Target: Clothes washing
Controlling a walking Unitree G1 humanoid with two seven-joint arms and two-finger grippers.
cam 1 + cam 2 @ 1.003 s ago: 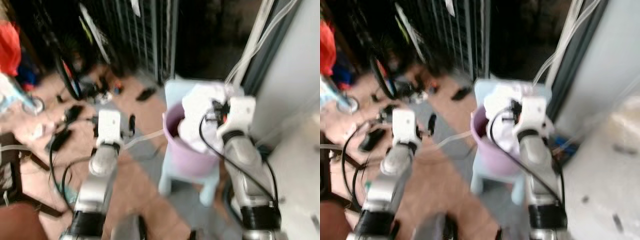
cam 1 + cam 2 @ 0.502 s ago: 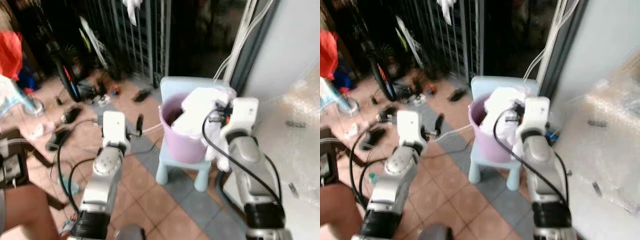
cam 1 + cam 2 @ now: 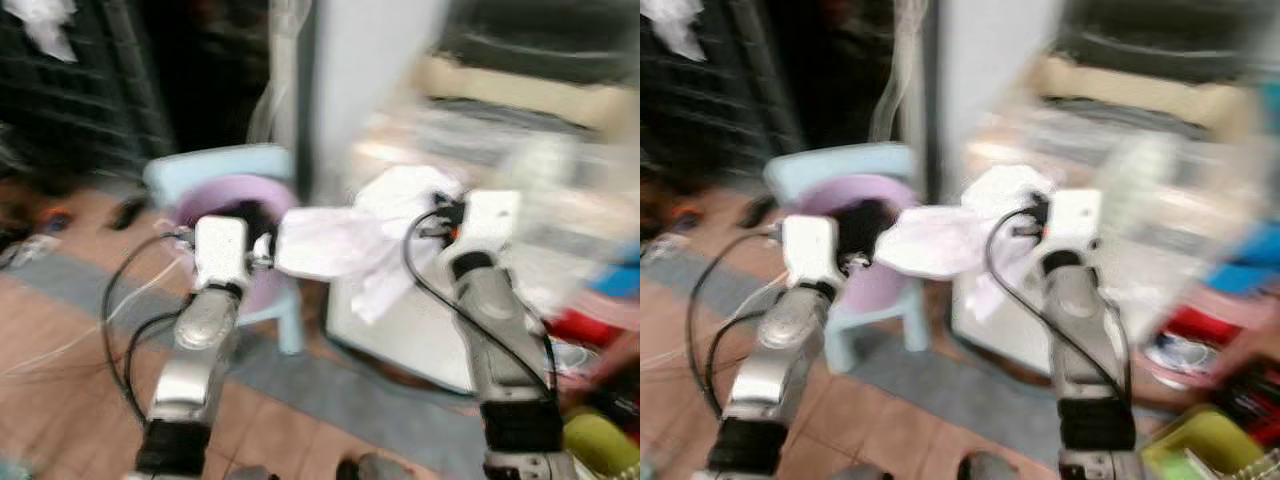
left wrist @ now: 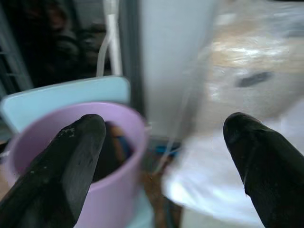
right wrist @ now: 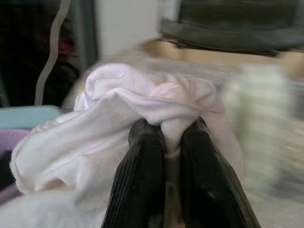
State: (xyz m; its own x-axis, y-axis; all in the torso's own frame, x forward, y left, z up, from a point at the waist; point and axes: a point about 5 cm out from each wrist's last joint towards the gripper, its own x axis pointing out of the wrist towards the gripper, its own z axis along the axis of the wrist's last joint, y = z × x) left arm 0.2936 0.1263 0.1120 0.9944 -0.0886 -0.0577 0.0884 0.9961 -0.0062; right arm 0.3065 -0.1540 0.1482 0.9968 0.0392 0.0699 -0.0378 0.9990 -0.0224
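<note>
1. Right wrist view: right gripper (image 5: 172, 137) fingers pinch a white garment (image 5: 142, 107), held aloft, likely for carrying to the washer.
2. Left gripper (image 4: 161, 142) fingers spread, empty, near purple bucket (image 3: 235, 200) on blue stool (image 3: 215, 160).

The floor (image 3: 70, 320) is laid with reddish-brown tiles, crossed by a band of grey tiles (image 3: 300, 375). A small light-blue chair (image 3: 215, 165) stands on this floor, its legs reaching down to the grey band, and a lilac bucket (image 3: 222, 200) sits on its seat with something dark inside. Thin pale cords (image 3: 90, 325) trail across the brown tiles. Off to the robot's right, a yellow-green container (image 3: 1200, 445) and red items (image 3: 585, 325) rest low down, too blurred to identify.
</note>
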